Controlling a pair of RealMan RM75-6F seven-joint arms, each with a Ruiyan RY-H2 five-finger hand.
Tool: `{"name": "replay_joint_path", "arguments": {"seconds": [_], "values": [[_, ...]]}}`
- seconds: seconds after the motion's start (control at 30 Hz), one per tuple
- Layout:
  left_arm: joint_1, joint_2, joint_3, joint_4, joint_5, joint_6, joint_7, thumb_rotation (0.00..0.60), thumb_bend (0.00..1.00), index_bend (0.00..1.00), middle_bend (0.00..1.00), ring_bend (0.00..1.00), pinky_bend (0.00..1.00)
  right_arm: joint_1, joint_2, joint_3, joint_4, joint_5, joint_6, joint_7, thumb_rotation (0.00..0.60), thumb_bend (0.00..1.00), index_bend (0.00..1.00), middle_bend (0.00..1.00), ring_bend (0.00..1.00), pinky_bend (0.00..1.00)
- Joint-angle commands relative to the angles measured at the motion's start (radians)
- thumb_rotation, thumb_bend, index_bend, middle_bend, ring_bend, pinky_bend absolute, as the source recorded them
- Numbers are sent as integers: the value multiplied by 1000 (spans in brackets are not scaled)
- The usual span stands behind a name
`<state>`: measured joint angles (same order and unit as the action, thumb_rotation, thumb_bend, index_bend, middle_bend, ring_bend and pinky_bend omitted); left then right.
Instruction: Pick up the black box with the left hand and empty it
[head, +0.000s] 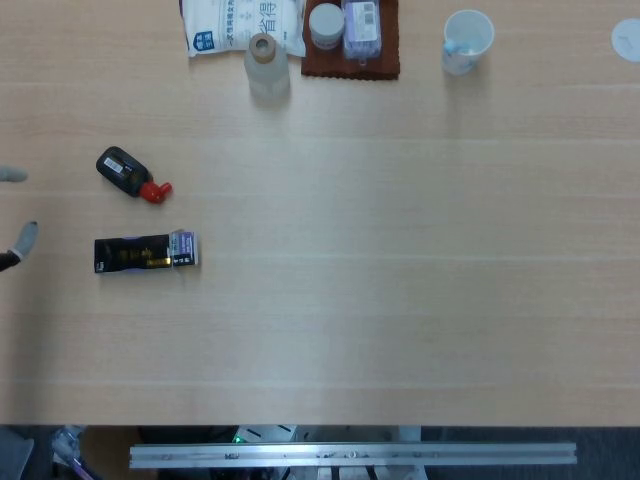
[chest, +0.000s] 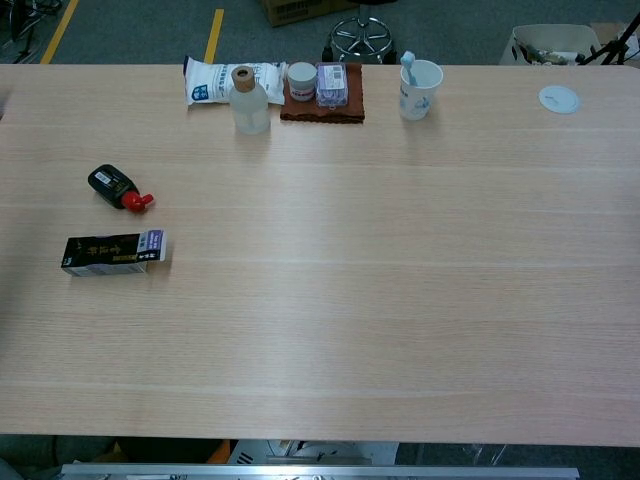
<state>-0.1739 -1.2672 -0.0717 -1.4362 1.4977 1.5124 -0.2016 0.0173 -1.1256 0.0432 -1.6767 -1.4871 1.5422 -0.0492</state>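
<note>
The black box (head: 145, 252) lies flat on its side on the left part of the wooden table (head: 400, 280), its purple-and-white end pointing right; the chest view shows the black box (chest: 114, 253) too. Of my left hand (head: 20, 242) only two pale fingertips show at the left edge of the head view. They are spread apart, hold nothing, and are well clear of the box to its left. The chest view shows no hand. My right hand is out of both views.
A small black bottle with a red cap (head: 132, 174) lies just behind the box. Along the far edge stand a white bag (head: 240, 25), a corked bottle (head: 267, 65), a brown mat with jars (head: 350, 40), a paper cup (head: 467, 42) and a white lid (head: 627, 38).
</note>
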Motion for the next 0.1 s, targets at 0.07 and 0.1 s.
{"name": "replay_joint_path", "arguments": {"seconds": [0.07, 0.1], "values": [[-1, -1, 2, 2, -9, -18, 7, 600, 258, 349, 76, 134, 271, 5, 3, 4, -3, 7, -15, -3, 600, 47, 187, 125, 49, 313], [-1, -2, 2, 4, -11, -21, 9, 600, 258, 349, 75, 134, 271, 7, 3, 4, -2, 9, -19, -4, 600, 47, 187, 125, 49, 313]]}}
